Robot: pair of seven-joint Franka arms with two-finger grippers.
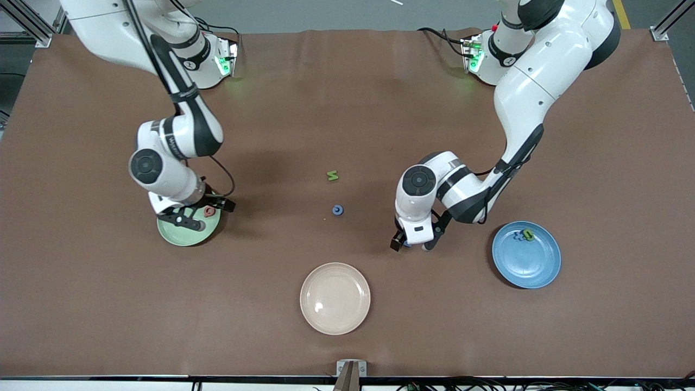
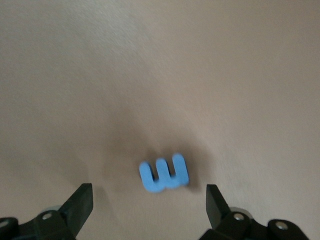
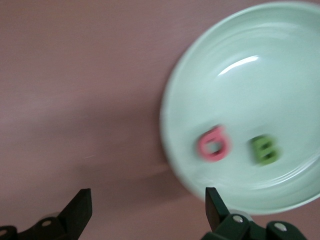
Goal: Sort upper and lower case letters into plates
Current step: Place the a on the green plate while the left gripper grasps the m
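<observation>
My left gripper is open, low over the table between the blue plate and a loose blue letter. A blue letter piece lies on the cloth just ahead of its open fingertips. My right gripper is open over the edge of the pale green plate. That plate holds a red letter and a green letter; the right gripper's tips are over cloth beside the rim. A green letter lies mid-table. The blue plate holds small letters.
A beige plate sits nearer the front camera, in the middle of the table's width, with nothing in it. The brown cloth covers the whole table. Both arm bases stand along the edge farthest from the front camera.
</observation>
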